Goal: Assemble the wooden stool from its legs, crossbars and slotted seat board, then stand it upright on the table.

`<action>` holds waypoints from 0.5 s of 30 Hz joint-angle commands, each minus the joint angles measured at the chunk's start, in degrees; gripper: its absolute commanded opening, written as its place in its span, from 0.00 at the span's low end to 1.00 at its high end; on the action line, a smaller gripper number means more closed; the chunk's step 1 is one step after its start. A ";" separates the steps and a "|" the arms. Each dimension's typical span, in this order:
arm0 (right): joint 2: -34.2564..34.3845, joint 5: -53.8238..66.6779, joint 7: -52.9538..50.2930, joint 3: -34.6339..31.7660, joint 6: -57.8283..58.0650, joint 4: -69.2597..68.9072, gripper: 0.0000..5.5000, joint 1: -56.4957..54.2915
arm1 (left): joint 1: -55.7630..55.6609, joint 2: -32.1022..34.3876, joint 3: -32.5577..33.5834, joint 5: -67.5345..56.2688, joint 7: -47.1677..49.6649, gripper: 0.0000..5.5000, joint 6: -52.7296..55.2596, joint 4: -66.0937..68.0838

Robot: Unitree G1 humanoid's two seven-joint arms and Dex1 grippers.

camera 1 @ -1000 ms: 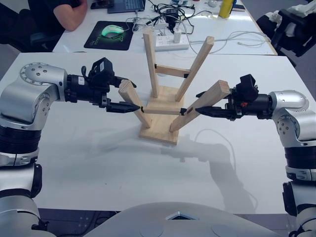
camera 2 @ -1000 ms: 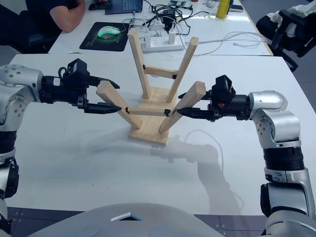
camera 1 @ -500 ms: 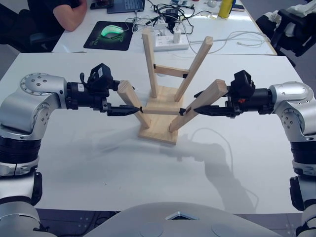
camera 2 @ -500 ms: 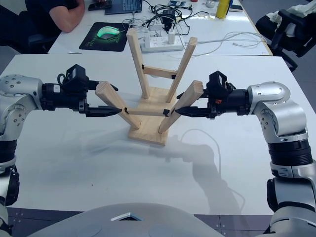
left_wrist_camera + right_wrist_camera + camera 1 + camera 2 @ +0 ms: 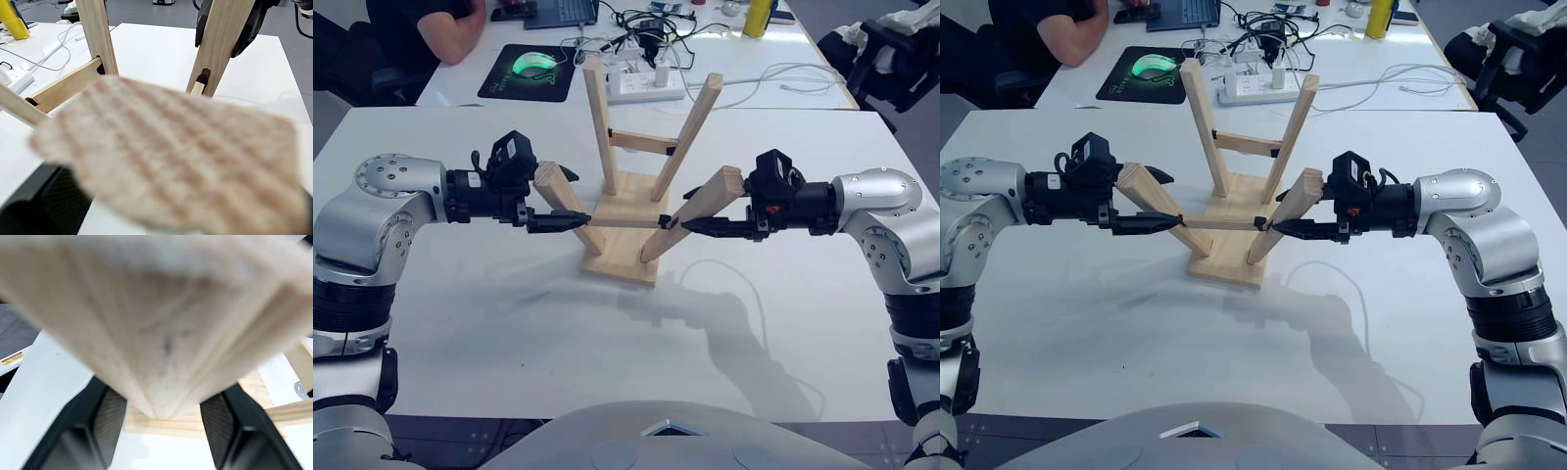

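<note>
The stool is sitting upside down on the tabletop (image 5: 509,323), about midway between the left and right edges and somewhat toward the far edge. Its seat board (image 5: 617,266) is lying flat and all four legs are pointing up and splaying outward. The left gripper (image 5: 573,199) is straddling the near-left leg (image 5: 592,235) close to its free end, one finger on each side. The right gripper (image 5: 697,211) is clamping the near-right leg (image 5: 661,240) close to its free end. The front crossbar (image 5: 625,223) is bridging these two legs, and the rear crossbar (image 5: 641,143) is joining the rear legs (image 5: 599,117).

The stool appears assembled except for the front crossbar's right end, which is not fully seated, so I am judging that seating it and then turning the stool over is what is remaining — and that is where trouble is waiting. The joints are probably only pressed together. If the arms are pulling apart even slightly during the lift, the front crossbar could be slipping out of its mortises. Both grippers are sitting high on the legs, so the seat board's weight could be levering a leg out of its slot. If the wrists are rotating unevenly, the frame could be twisting — or the stool could be landing tilted and toppling toward an edge.
</note>
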 commanded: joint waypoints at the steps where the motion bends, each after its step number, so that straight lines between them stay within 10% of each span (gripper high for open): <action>1: -0.05 -5.64 -1.39 6.09 4.52 3.57 0.38 2.22 | 0.77 -0.47 0.59 -0.18 0.94 0.71 -0.01 -0.90; 15: -1.23 -8.84 -3.57 10.71 3.73 0.09 0.38 0.58 | 1.73 -0.99 1.58 -1.11 2.91 0.71 0.71 -2.47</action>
